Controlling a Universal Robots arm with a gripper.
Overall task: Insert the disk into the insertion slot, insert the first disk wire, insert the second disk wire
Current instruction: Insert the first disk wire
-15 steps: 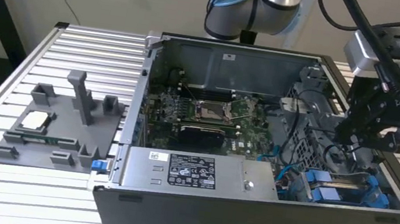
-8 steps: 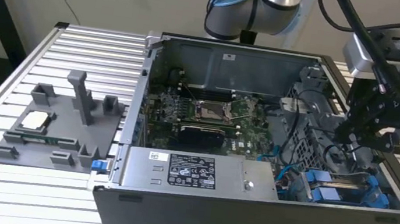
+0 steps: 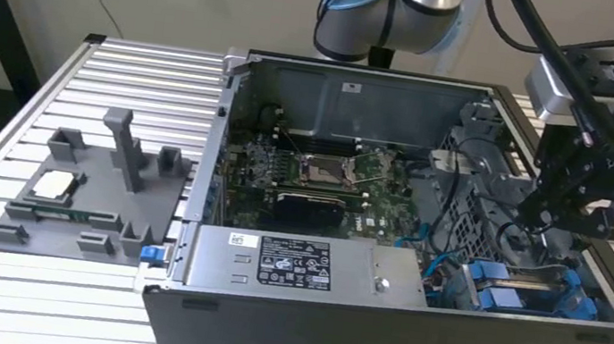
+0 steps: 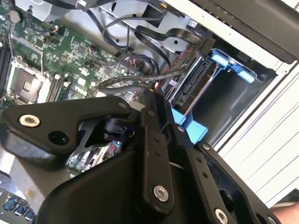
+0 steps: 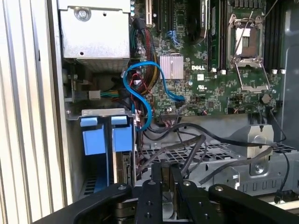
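The disk (image 4: 194, 86) stands on edge in the insertion slot (image 4: 229, 100), its blue carrier frame (image 4: 233, 69) around it. In the exterior view the disk (image 3: 533, 278) sits in the case's near right corner, between blue tabs. My gripper (image 3: 544, 222) hangs just above that bay. In both wrist views its fingers (image 4: 156, 112) stand close together, and a black flat disk wire (image 4: 122, 82) runs through their tips. The gripper (image 5: 166, 171) looks shut on that wire. Loose black wires (image 5: 187, 149) cross the metal cage beside the blue frame (image 5: 122, 139).
The open computer case (image 3: 205, 212) lies on a slatted metal table (image 3: 128, 75). A grey labelled power-supply box (image 3: 306, 267) fills its front, and the motherboard (image 3: 319, 174) lies behind it. A blue data cable (image 5: 140, 93) loops near the bay. A grey fixture (image 3: 88, 186) sits at the exterior view's left.
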